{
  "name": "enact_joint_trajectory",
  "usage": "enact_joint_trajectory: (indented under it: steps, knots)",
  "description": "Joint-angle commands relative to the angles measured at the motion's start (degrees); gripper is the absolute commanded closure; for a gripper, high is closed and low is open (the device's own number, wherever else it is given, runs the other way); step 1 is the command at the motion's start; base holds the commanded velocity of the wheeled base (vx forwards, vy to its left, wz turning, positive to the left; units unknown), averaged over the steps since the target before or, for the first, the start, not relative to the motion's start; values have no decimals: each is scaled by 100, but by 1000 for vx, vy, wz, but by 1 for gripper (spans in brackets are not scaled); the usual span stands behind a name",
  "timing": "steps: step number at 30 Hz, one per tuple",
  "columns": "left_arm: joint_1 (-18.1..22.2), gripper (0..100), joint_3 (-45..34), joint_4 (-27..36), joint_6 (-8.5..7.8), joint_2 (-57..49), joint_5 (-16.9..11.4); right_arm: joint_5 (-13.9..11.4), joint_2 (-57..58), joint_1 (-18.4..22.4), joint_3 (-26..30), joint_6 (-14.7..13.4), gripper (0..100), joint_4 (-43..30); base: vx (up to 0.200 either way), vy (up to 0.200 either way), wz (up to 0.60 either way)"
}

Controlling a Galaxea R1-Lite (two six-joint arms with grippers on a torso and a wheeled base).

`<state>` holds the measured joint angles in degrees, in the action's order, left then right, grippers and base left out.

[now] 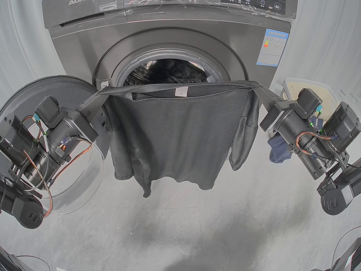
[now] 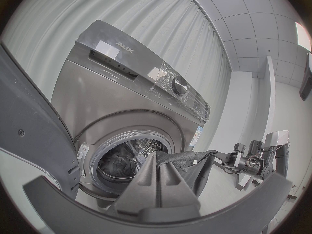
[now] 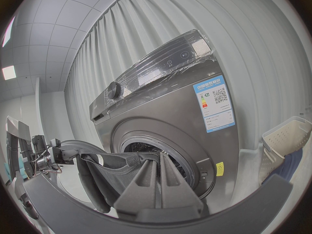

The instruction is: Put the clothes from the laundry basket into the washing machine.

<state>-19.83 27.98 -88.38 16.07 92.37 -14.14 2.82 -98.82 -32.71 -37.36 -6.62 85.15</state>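
The left gripper [image 1: 98, 96] is pinched tight on 1 shoulder of a dark grey shirt [image 1: 176, 136], and the right gripper [image 1: 259, 90] is pinched on the other, so the 2 hold it stretched flat like washing on a line. The shirt hangs just in front of the washing machine [image 1: 169, 27], its collar level with the lower part of the round opening [image 1: 143, 72], its hem and sleeves dangling free above the floor. Dark clothes [image 1: 176, 70] already lie inside the drum. The door [image 1: 41, 95] stands swung open behind the left arm. On the robot's right, the laundry basket [image 1: 325, 91] sits beside the machine with a blue garment [image 1: 279, 149] drooping over its rim. The step in hand looks like carrying this shirt to the opening. Next, both arms would need to push forward together, probably drawing closer so the shirt's width fits, and get the trailing cloth over the lip before letting go.
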Motion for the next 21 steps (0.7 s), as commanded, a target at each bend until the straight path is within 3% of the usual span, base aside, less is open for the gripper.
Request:
enact_joint_trajectory:
  steps: [1,7,13,21]
  knots:
    - [-20,100,-3,-4,2,0,-1,8,-6,-8,-17,-6,100,1,0,0,0]
    - [-249,100,-47,-4,-16,36,17,8,-15,-8,-17,-15,100,1,0,0,0]
    - [-741,100,-38,49,-33,167,17,8,-85,-43,107,-59,100,-7,0,0,0]
    - [-917,100,428,-4,-25,625,-45,-62,-753,-192,370,-50,100,1,0,0,0]
